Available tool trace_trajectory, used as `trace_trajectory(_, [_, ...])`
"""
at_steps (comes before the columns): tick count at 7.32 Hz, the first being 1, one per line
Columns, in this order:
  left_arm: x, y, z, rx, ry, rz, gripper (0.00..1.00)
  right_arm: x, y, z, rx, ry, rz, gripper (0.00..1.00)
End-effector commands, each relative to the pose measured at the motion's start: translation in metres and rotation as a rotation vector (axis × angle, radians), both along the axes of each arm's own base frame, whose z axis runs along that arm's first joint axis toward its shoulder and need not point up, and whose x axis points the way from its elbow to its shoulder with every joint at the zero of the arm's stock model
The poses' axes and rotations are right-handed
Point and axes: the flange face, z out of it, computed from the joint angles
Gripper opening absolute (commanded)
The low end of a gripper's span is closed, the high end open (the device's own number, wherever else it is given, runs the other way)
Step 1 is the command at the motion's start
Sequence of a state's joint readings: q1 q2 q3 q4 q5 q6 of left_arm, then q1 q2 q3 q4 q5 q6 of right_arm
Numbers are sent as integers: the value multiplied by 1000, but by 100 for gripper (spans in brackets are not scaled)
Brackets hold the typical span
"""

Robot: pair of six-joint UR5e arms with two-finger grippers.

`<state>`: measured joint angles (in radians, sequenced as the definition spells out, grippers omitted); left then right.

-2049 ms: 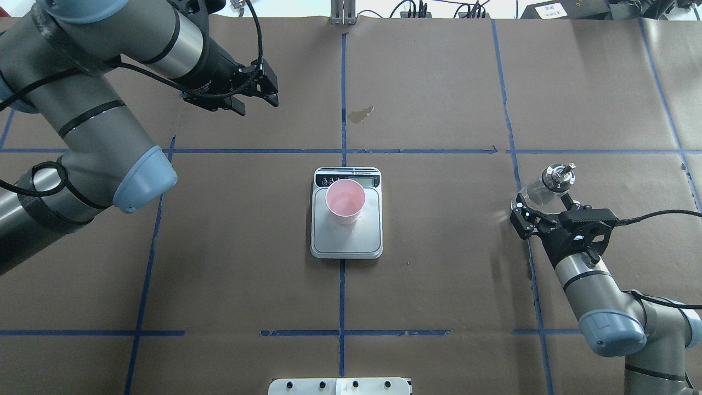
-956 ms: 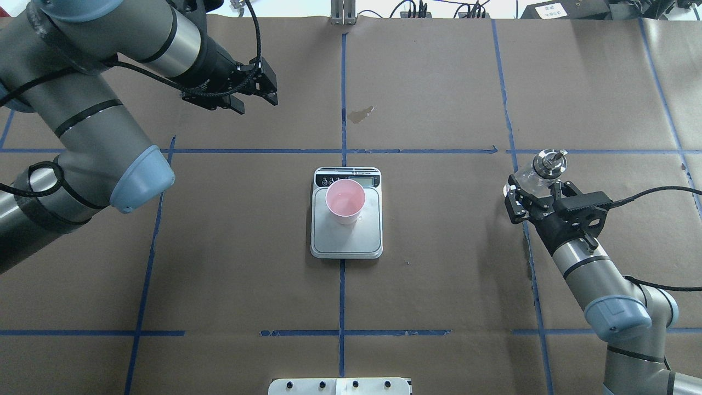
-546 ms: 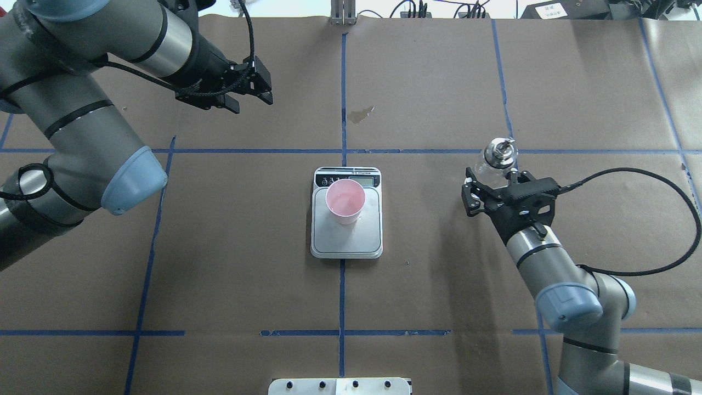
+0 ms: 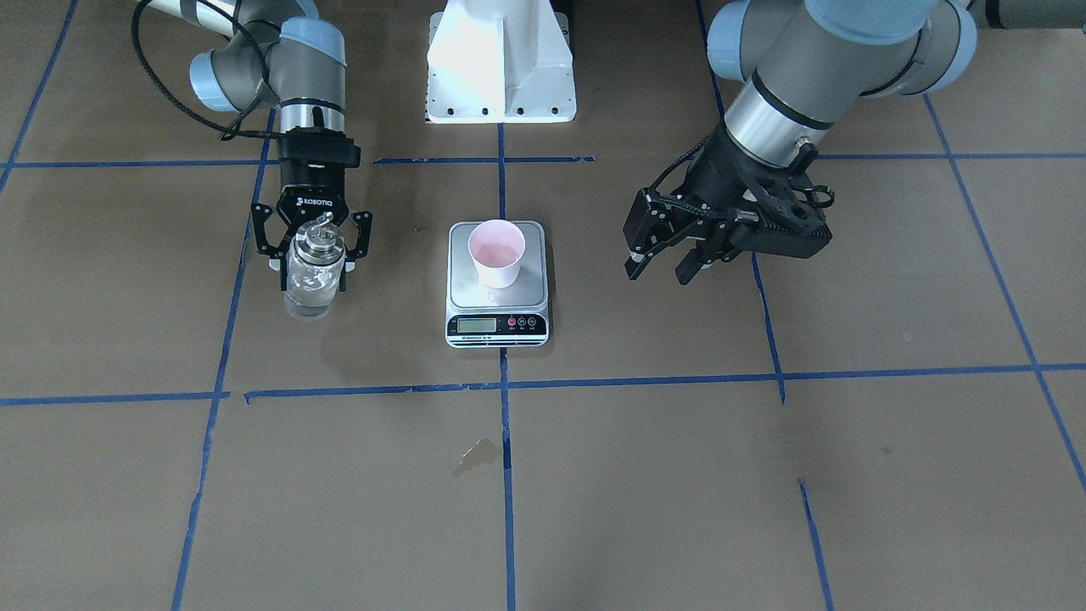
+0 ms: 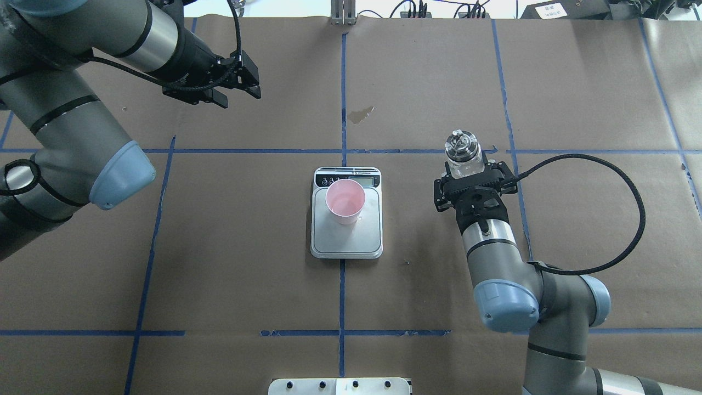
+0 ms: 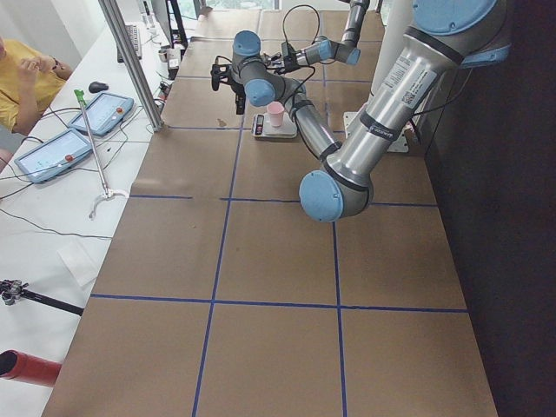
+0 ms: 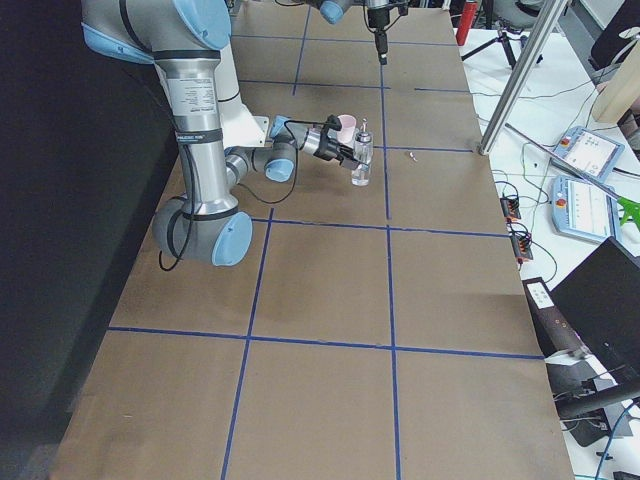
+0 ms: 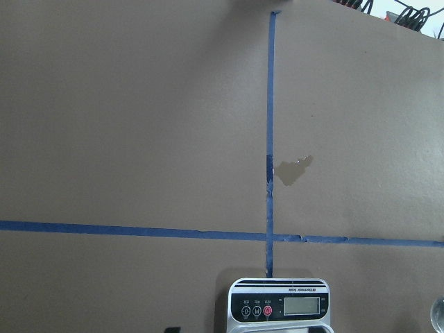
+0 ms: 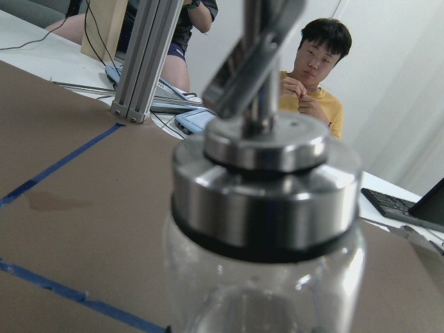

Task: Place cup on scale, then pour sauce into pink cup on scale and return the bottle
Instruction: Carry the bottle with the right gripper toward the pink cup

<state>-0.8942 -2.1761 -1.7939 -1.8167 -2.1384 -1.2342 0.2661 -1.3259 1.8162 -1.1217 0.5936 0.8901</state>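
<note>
The pink cup (image 5: 345, 202) stands upright on the silver scale (image 5: 346, 241) at the table's middle; both also show in the front view, the cup (image 4: 497, 252) on the scale (image 4: 497, 293). My right gripper (image 5: 465, 167) is shut on the clear glass bottle (image 5: 463, 149), which is upright and to the right of the scale, apart from it. In the front view the bottle (image 4: 310, 276) hangs in that gripper (image 4: 312, 265) above the paper, with clear liquid inside. The right wrist view shows its silver cap (image 9: 263, 173) close up. My left gripper (image 5: 238, 97) is open and empty, far back left.
A dark stain (image 5: 361, 114) marks the brown paper behind the scale. Blue tape lines cross the table. An aluminium post (image 5: 343, 12) stands at the far edge and a white base plate (image 5: 340, 385) at the near edge. Operators sit beyond the far edge (image 9: 316, 62).
My right arm has carried the bottle leftward, from the right part of the table to a spot near the scale. My left gripper has drifted back and to the left.
</note>
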Motion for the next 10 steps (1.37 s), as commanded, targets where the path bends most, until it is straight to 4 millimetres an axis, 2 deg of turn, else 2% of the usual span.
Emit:
trace_trajectory(1, [-7, -7, 3, -5, -6, -16, 69, -23, 4, -45, 4, 90, 9, 0])
trace_trajectory(2, [-6, -8, 4, -6, -7, -16, 69, -28, 8, -49, 4, 97, -1, 0])
trace_trajectory(4, [-10, -11, 6, -9, -9, -22, 69, -28, 12, -83, -38, 15, -74, 0])
trace_trajectory(5, [-10, -12, 6, -9, -9, -24, 69, -32, 11, -66, -75, 161, -73, 0])
trace_trajectory(6, [-11, -12, 5, -9, -9, -25, 69, -34, 12, -61, -93, 367, -57, 0])
trace_trajectory(7, [-11, -12, 5, -9, -9, -25, 69, -31, 13, -68, -83, 547, -62, 0])
trace_trajectory(8, [-11, -12, 5, -9, -9, -25, 69, -31, 22, -65, -78, 681, -69, 0])
trace_trajectory(10, [-12, -12, 6, -10, -10, -25, 71, -39, 29, -86, -60, 895, -67, 0])
